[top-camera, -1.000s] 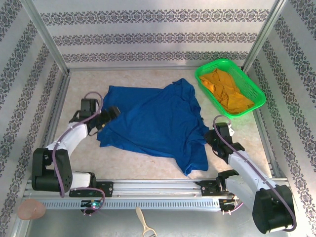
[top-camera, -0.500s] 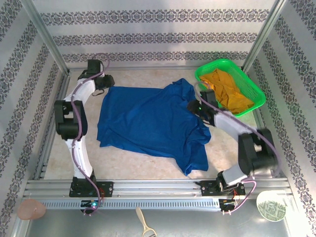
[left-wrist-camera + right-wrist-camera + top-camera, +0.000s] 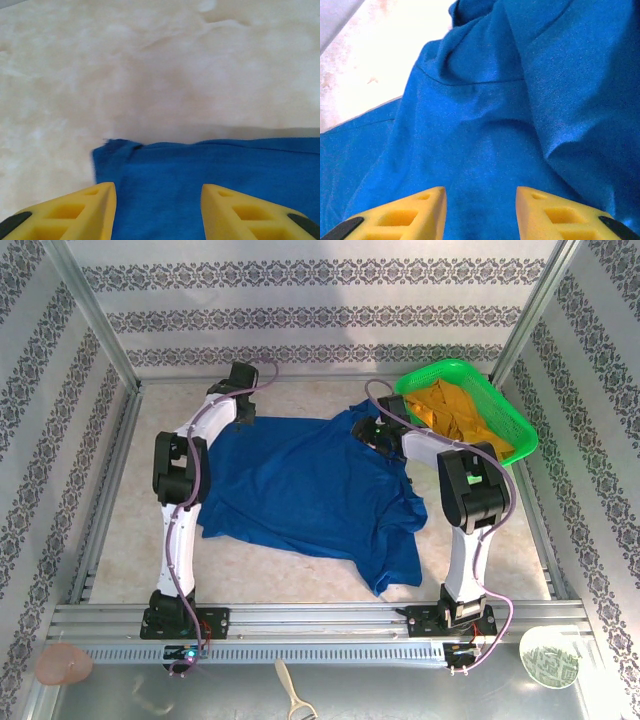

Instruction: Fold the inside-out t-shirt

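Left pincer open, poised over the far-left corner of the inside-out t-shirt; right pincer open over its far-right edge. The cloth spreads nearward from both.

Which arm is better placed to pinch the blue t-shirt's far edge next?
Probably left: the left gripper, open, sits at the flat far corner of the royal-blue cotton t-shirt. The right gripper, open, hangs over bunched folds, no edge between its fingers.
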`<state>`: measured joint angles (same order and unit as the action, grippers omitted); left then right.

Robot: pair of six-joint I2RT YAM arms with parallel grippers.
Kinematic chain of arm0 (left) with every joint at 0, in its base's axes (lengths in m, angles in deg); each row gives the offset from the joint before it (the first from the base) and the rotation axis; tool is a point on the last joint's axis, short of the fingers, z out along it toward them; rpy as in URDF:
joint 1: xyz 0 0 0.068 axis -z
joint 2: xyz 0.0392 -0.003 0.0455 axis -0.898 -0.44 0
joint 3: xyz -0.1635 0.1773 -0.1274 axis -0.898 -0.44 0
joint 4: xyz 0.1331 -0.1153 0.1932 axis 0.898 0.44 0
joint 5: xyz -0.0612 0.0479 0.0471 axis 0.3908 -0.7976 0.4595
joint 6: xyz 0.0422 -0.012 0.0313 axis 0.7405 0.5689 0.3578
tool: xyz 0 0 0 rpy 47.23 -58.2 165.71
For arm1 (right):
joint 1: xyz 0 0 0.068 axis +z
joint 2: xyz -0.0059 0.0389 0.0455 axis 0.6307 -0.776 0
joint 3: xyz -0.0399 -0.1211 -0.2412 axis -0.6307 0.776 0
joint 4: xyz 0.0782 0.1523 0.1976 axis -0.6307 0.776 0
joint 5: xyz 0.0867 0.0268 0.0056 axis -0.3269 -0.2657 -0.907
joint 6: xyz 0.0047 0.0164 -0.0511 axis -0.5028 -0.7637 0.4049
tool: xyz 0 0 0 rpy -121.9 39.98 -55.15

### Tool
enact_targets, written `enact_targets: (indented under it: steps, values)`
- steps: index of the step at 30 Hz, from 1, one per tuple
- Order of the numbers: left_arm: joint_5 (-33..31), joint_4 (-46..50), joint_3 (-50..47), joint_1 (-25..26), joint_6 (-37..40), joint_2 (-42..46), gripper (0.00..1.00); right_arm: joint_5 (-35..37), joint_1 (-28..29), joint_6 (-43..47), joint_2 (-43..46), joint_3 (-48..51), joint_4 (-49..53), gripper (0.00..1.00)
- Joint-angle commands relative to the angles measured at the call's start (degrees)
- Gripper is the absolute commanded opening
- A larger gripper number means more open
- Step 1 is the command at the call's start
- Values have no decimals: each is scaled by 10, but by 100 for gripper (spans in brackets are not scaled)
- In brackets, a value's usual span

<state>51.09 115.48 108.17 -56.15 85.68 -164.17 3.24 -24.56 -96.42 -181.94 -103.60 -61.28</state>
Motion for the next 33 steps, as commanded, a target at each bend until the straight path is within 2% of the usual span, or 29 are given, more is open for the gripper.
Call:
enact_targets:
  steps: [1, 7, 13, 20, 24, 29, 31, 33]
  values:
    - [-48, 26, 16, -16, 14, -7, 48, 15, 9, -15, -12, -18, 9, 42]
    - [-14, 38, 38, -28, 16, -26, 48, 36, 9, -28, -22, -11, 13, 41]
    - [-12, 51, 60, -33, 17, -53, 40, 50, 10, -36, -22, -4, 16, 40]
    - [0, 54, 70, -45, 7, -68, 39, 65, 9, -45, -18, 4, 20, 39]
    - [7, 55, 79, -51, 0, -77, 30, 72, 9, -51, -18, 6, 22, 39]
    - [35, 86, 135, -60, -16, -94, 0, 92, 9, -61, -22, 0, 50, 38]
    - [78, 105, 162, -71, -37, -91, 0, 103, 9, -68, -23, -3, 66, 37]
    - [163, 117, 182, -92, -81, -83, 0, 111, 9, -73, -24, -3, 76, 36]
